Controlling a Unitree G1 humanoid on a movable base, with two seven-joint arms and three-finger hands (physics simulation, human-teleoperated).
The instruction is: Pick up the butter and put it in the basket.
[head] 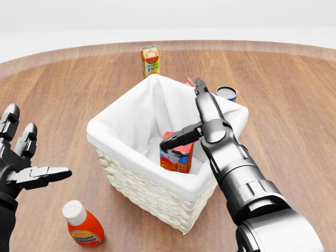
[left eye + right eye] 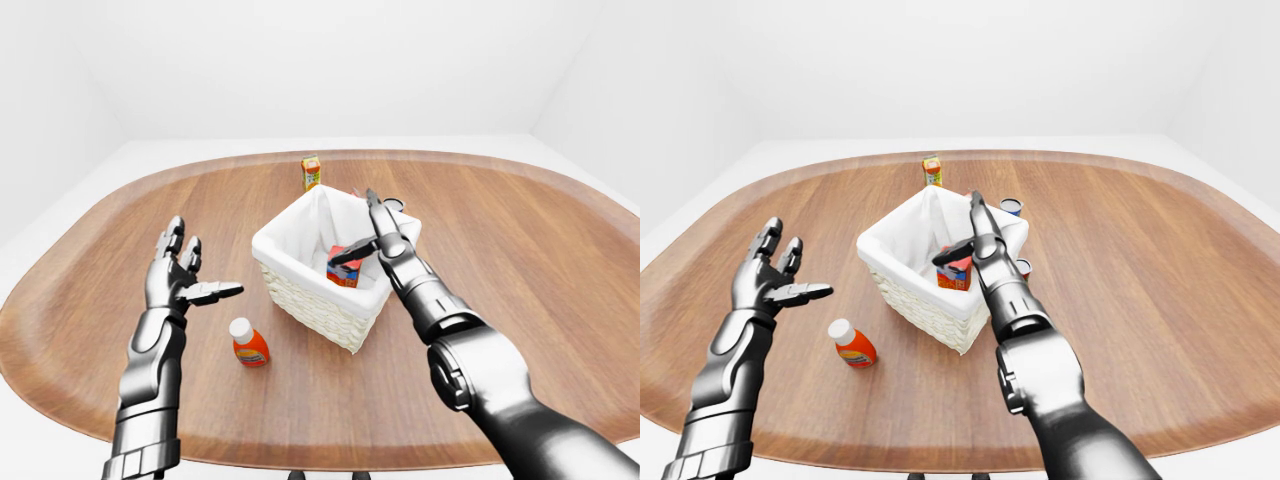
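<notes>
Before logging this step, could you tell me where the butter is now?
In the head view, the butter sits inside the basket, just left of the open right hand.

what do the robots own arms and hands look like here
Both arms are glossy dark grey metal built from rounded, ringed segments with bulbous joints. The left hand and right hand each carry blocky, jointed fingers with near-black tips and thumbs. No cables, sleeves or markings are visible.
</notes>
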